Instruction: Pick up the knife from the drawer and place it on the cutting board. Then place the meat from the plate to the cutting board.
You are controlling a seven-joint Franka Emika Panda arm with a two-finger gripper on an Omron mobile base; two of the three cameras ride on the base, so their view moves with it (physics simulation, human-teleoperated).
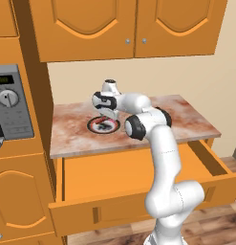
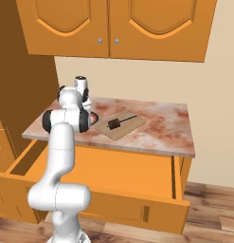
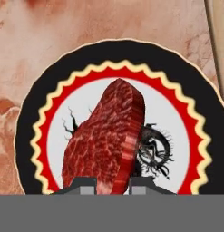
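The two finger tips (image 3: 112, 185) pinch the red meat (image 3: 106, 144) tight, w/ the slab tilted up on edge just above the plate (image 3: 31, 122). The plate sits on a pink-brown stone counter (image 1: 186, 115). One cutting board (image 2: 130, 127) lies beside it w/ one knife (image 2: 119, 120) on top. One drawer (image 2: 113, 175) hangs open below, under two cabinet doors (image 1: 124, 24).

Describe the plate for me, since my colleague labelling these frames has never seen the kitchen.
Find the marbled counter above the open drawer. Toward its left, under the claw, sits the round plate. Its black rim, red ring and white centre set it apart from the rectangular tan board beside it.
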